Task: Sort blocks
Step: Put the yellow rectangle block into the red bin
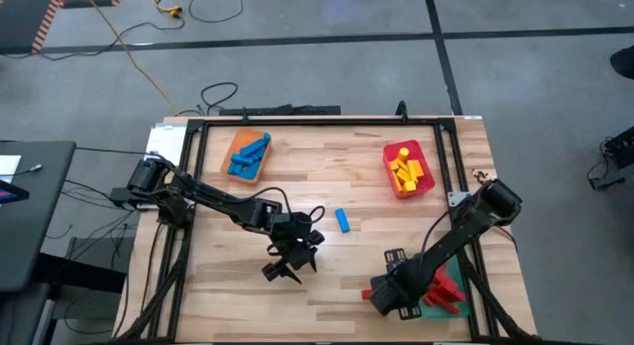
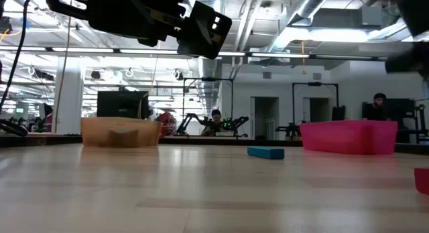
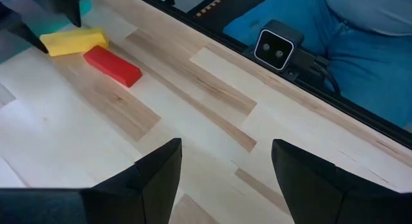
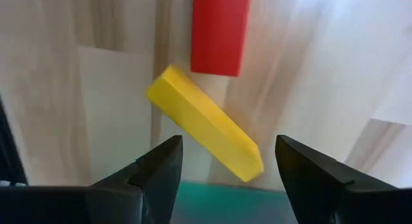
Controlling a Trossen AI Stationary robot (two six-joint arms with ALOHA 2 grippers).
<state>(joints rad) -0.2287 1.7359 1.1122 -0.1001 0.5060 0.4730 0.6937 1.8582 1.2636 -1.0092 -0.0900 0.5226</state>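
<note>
The blocks are small solid-coloured oblongs. A lone blue block [image 1: 342, 221] lies flat near the middle of the pale wooden table [image 1: 327, 286], between the orange tray [image 1: 248, 155] of blue blocks and the red tray [image 1: 409, 169] of yellow ones. The right gripper [image 4: 225, 176], jaws spread and empty, hangs just over a tilted yellow block [image 4: 205, 123] beside a red block [image 4: 220, 32]; only the wrist views show this pair. The left gripper [image 3: 225, 179] is open above bare wood, near the blue block.
</note>
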